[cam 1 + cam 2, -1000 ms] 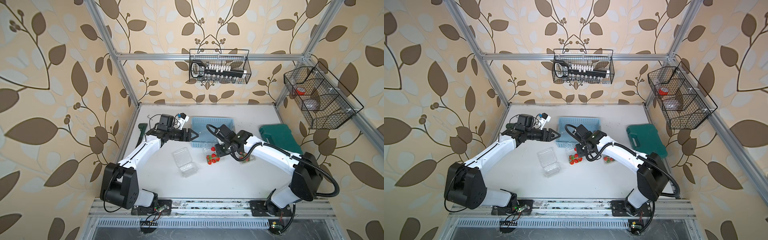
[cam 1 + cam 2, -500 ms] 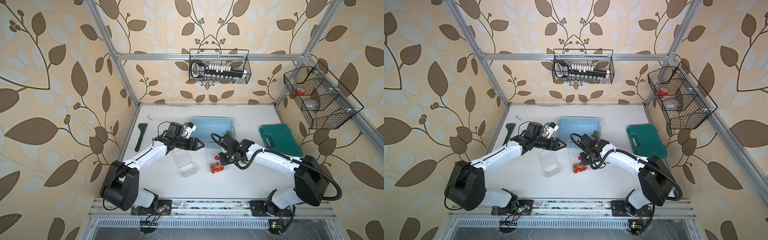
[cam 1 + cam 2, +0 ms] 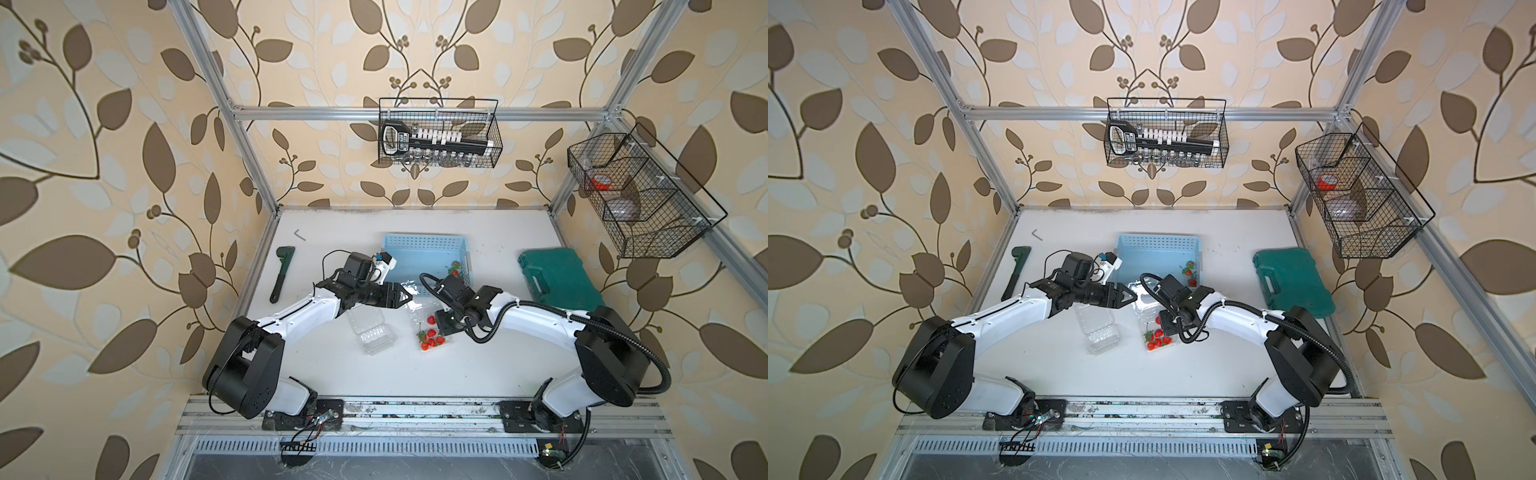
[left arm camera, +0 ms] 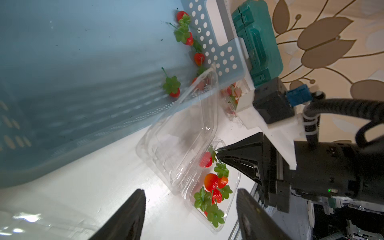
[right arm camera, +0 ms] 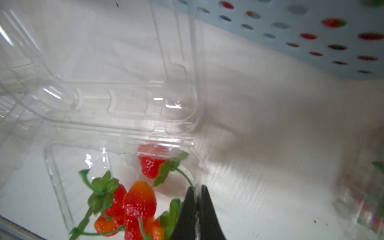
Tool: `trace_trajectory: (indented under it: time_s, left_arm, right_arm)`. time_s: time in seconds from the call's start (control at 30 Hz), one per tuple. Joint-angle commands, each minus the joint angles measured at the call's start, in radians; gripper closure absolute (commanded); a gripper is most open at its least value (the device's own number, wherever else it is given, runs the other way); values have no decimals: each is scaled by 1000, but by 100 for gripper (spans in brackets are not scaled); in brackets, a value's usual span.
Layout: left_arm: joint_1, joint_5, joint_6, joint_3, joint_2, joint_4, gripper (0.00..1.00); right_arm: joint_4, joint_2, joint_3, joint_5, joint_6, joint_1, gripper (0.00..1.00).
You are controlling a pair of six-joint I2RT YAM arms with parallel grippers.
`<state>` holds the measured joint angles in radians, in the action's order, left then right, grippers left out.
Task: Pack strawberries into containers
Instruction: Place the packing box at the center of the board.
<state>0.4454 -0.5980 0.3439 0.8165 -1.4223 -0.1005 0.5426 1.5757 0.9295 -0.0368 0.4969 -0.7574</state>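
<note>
Strawberries [image 3: 432, 338]: a handful lie in the open punnet [image 4: 235, 182] just in front of the blue basket [image 3: 424, 243]. More berries [image 3: 455, 268] sit inside the basket's right end. The right gripper [image 4: 217, 153] is pinched on the stem of one berry [image 4: 205, 160], holding it over the punnet's base; whether it touches bottom is unclear. The left gripper [image 4: 190, 192] is parted and empty, near the basket's front edge. The step looks like placing a berry. The next move probably calls for releasing the stem clear of the raised lid [image 4: 182, 135], then reaching into the basket. A second punnet [image 3: 374, 332], empty, lies in front of the basket's left half.
</note>
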Motion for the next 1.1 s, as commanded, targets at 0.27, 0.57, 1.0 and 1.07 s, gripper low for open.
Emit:
trace_trajectory:
  time_s: [0.27,0.57,1.0,1.07]
  left_arm:
    - [-1,52,0,-9,25,23,30]
    - [-1,12,7,-5,-5,70,29]
    - [4,32,22,-18,-60,114,30]
    - [9,29,20,-12,-71,116,30]
  right_arm:
    - [-63,109,38,11,-8,-8,82]
    - [-42,75,69,-2,0,-8,72]
    - [56,-188,3,-9,69,10,68]
    - [62,-232,-35,9,90,15,68]
